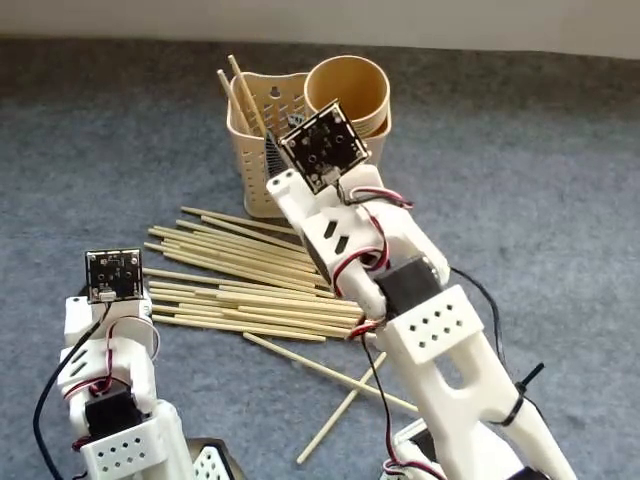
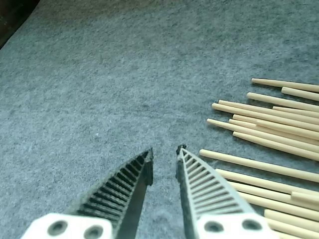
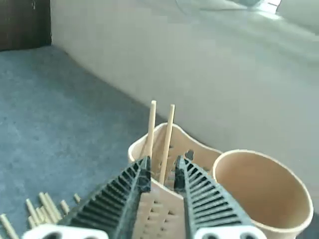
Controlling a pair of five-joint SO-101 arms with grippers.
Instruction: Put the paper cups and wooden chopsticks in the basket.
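Loading the wooden chopsticks (image 1: 250, 290) is the step you are on: most of them lie in a loose pile on the bench (image 1: 560, 200), while two sticks (image 1: 243, 95) lean inside the basket (image 1: 250, 190) and the paper cups (image 1: 352, 95) sit at its other end. Your right hand (image 3: 163, 163) hangs just over the basket rim, jaws a little apart, clamped on nothing. Your left hand (image 2: 164, 152), narrowly parted and empty, is just beside the stick ends. Next, I judge, you need a clean pinch on a single stick from the pile.
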